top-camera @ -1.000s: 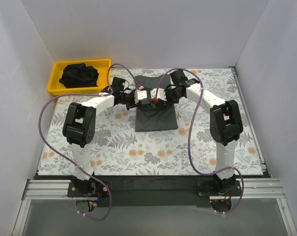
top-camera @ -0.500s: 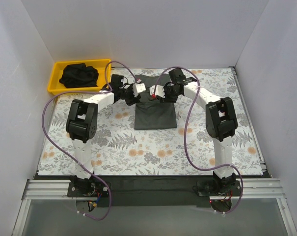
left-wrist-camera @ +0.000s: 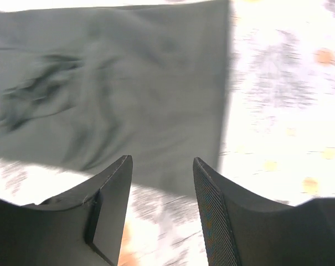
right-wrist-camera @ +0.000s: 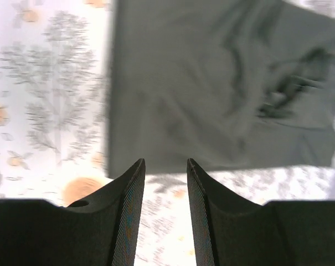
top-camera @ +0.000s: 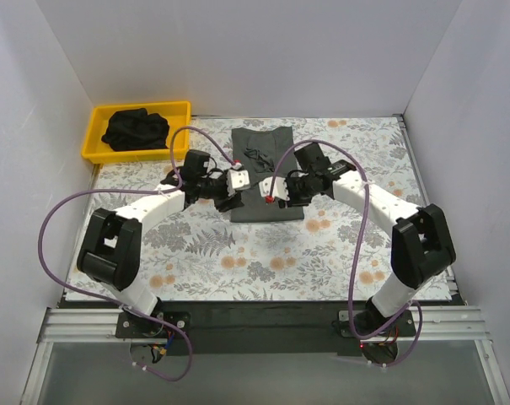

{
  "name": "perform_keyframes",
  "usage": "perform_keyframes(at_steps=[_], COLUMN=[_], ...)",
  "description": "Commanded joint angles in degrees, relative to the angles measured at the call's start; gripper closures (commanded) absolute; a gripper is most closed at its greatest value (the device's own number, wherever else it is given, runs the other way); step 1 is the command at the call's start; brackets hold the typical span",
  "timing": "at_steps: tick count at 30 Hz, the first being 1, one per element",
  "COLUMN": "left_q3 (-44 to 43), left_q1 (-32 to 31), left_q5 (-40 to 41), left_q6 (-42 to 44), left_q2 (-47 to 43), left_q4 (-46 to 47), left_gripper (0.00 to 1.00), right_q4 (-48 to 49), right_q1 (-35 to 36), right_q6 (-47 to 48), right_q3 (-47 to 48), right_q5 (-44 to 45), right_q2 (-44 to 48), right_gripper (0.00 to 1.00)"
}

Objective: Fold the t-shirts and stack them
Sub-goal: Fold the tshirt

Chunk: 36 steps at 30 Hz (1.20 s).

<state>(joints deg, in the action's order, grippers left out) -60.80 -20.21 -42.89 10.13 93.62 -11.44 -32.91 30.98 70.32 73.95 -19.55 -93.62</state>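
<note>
White walls close in three sides. Under me lies a table point(top-camera: 238, 253) covered in a flower-print cloth.

The biggest thing on it is the shirt point(top-camera: 265, 160), dark grey and folded into a long rectangle. It lies flat just ahead of both sets of my jaws. From the left jaws it spreads ahead and off to the right, with one corner in front of the gap. From the right jaws it spreads ahead and off to the left. Wrinkles bunch near its middle.

As I judge it, the fold is partly made and another grab at the near edge comes next. The risk lies in that pinch. If I catch only the top layer, the fold will peel open as I lift. If one side closes sooner or higher than the other, the cloth will skew and the edges will not meet. The bunched middle could also drag and leave a lumpy stack.

The yellow tray point(top-camera: 90, 139) sits well beyond my left jaws, out to their left. It holds a crumpled black bundle point(top-camera: 135, 128), most likely more shirts. How many, I cannot tell.

My left gripper point(left-wrist-camera: 161, 166) has its jaws spread with nothing between them. My right gripper point(right-wrist-camera: 164, 166) is the same, jaws apart and empty over the cloth.
</note>
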Motion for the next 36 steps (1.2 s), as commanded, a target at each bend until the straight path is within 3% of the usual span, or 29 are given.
perform_keyframes(at_steps=[1, 5, 18, 21, 22, 23, 25, 28, 36], left_q3=[3.9, 5.3, 7.3, 7.8, 7.8, 7.7, 6.8, 5.4, -3.3], left_q1=[-3.5, -5.5, -5.6, -5.6, -5.6, -5.6, -5.5, -5.4, -4.5], left_q5=[1.1, 6.8, 8.1, 8.6, 8.9, 9.7, 9.7, 7.8, 3.5], left_q6=[2.3, 4.2, 7.9, 9.5, 10.1, 10.3, 10.8, 9.9, 7.2], left_q2=[0.4, 3.3, 7.9, 8.7, 9.0, 9.4, 10.0, 8.7, 4.5], left_q4=[-0.5, 1.9, 2.9, 2.5, 2.4, 2.3, 1.0, 0.1, -7.3], left_gripper=[0.54, 0.55, 0.60, 0.68, 0.77, 0.82, 0.90, 1.00, 1.00], right_q4=[-0.8, 2.0, 7.6, 9.0, 9.5, 9.4, 9.4, 8.8, 1.1], right_q1=[1.2, 1.2, 1.3, 1.3, 1.1, 1.1, 0.9, 0.7, -1.1], right_q6=[-1.3, -0.9, 1.5, 0.6, 0.2, -0.3, -1.1, -2.0, -3.6], right_q3=[-4.0, -6.3, -12.9, -12.9, -12.7, -12.6, -12.2, -11.1, -2.4], right_q5=[-0.3, 0.9, 3.6, 4.5, 5.2, 5.4, 5.8, 5.8, 3.2], right_q2=[-1.7, -4.8, -8.9, -9.6, -10.1, -10.5, -10.6, -9.7, -3.9], right_gripper=[0.58, 0.60, 0.66, 0.73, 0.78, 0.91, 0.99, 0.99, 0.99])
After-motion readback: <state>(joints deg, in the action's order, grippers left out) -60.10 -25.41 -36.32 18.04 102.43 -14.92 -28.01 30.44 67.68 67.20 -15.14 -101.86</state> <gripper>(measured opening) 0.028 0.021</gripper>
